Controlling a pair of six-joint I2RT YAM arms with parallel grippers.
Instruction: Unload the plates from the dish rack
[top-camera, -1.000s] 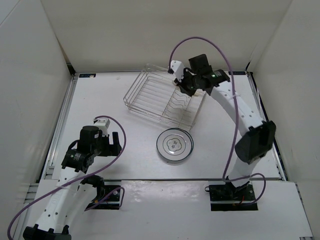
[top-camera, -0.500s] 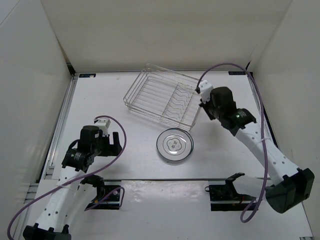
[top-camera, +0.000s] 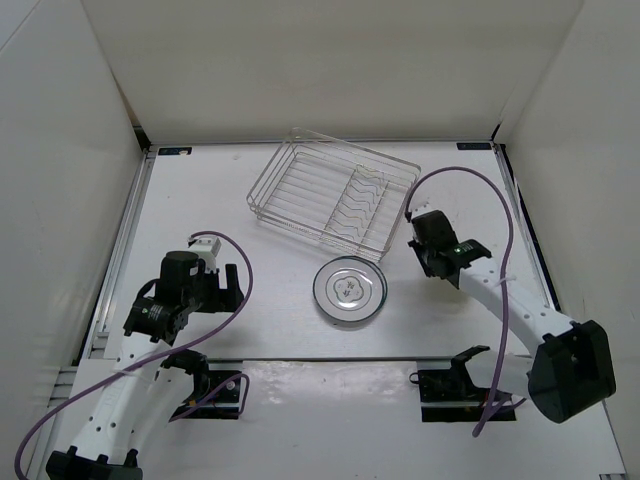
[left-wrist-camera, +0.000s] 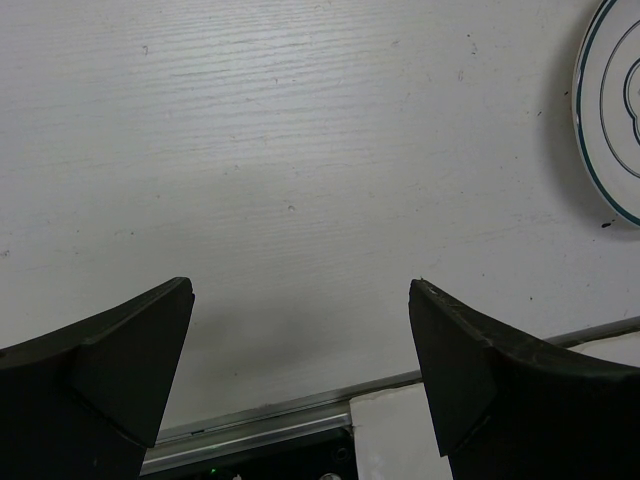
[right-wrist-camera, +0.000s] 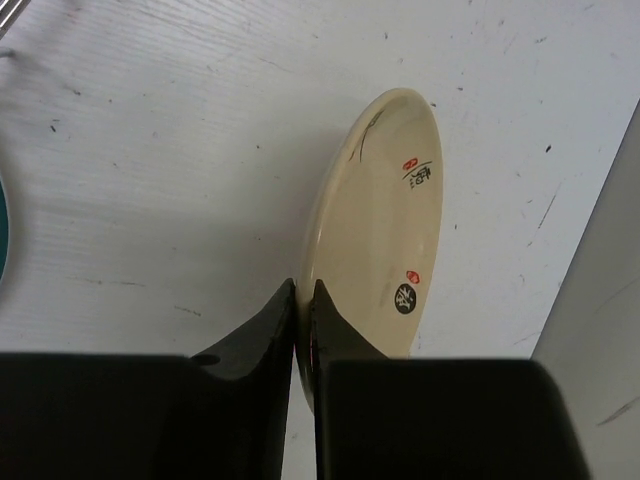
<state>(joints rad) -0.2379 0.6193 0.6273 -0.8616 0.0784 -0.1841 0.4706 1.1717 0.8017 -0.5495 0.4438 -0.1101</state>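
Plate of tan colour (right-wrist-camera: 385, 230) pinched at its rim by your right gripper (right-wrist-camera: 303, 300), your left gripper (left-wrist-camera: 300, 370) with jaws spread wide above table (left-wrist-camera: 300, 150), white plate (top-camera: 349, 290) near dish rack (top-camera: 330, 195).

A white desk (top-camera: 220, 200) fills the middle of the top view. Close up, its painted surface shows fine grain and scattered dark specks (right-wrist-camera: 548, 149). Plain white walls enclose it: one wall (top-camera: 60, 180) at 9 o'clock, a back wall (top-camera: 320, 70) at 12 o'clock and a side wall (top-camera: 590, 150) at 3 o'clock. A metal rail (top-camera: 125, 250) runs along the 9 o'clock edge. A small dark label (top-camera: 172, 151) sits at the 11 o'clock corner. At 6 o'clock, a thin metal strip (top-camera: 400, 358) borders a white board (top-camera: 330, 400).
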